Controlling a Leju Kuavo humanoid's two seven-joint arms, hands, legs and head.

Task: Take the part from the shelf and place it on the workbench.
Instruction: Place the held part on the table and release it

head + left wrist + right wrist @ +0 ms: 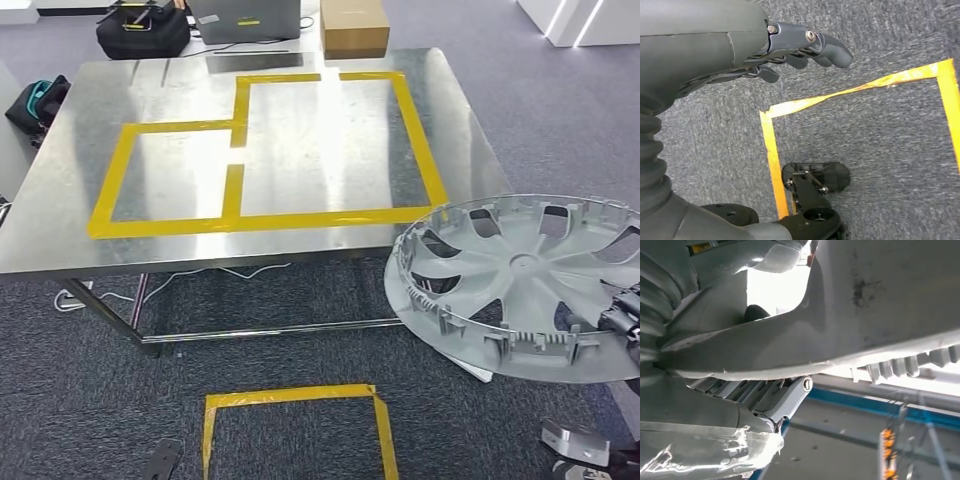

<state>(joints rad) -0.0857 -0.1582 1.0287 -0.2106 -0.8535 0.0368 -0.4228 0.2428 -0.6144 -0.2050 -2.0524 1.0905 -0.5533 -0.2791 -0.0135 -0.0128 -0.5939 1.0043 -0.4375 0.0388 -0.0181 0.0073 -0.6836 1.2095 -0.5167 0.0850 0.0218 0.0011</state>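
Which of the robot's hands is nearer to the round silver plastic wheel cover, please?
Right. The right hand grips the round silver plastic wheel cover at its edge; the left hand hangs over the grey carpet, holding nothing.

No readable text from my cameras. The yellow tape rectangles (249, 150) on the shiny steel workbench (45, 220) carry no lettering. The brown cardboard box (354, 27) past its far edge looks blank. The small yellow sticker (699, 247) by my wrist is too blurred to read.
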